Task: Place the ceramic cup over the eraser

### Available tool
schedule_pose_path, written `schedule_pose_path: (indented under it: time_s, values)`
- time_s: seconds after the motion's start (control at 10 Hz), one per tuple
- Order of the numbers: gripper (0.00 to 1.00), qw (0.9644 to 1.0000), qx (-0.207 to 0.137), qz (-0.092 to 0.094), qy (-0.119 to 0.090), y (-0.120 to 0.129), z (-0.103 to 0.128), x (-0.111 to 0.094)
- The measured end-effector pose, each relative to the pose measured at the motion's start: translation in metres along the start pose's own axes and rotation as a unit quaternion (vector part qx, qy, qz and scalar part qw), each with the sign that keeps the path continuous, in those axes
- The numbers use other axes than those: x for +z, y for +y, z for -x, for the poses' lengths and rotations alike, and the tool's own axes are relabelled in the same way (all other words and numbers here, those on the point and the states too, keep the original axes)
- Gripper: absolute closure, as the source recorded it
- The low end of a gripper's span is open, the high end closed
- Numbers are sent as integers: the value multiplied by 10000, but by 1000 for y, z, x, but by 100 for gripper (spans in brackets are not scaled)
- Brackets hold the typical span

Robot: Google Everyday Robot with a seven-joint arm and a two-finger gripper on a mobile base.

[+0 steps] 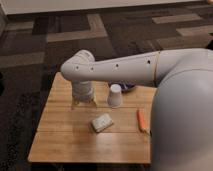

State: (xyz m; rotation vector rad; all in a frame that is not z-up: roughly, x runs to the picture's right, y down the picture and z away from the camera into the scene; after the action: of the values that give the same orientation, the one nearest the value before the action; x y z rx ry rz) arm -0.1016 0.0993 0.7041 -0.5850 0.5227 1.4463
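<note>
The white ceramic cup (115,95) stands upside down on the wooden table (65,140), just right of my wrist. My gripper (84,103) hangs down from the arm's end at the table's back left, its tips well above the table top, a short way left of the cup and not touching it. The black eraser is hidden or out of view.
A pale whitish-grey flat block (101,122) lies in the middle of the table. An orange stick (142,120) lies to the right. A dark blue bowl (127,88) shows behind the cup, partly covered by my arm (130,67). Dark patterned carpet surrounds the table.
</note>
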Motion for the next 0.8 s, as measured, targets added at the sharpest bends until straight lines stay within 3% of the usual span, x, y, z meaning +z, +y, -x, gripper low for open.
schedule_pose_path:
  time_s: [0.5, 0.8]
  values:
    - [35, 10000, 28, 11, -13, -1, 0, -1]
    - [35, 9994, 272, 144, -136, -13, 7, -11]
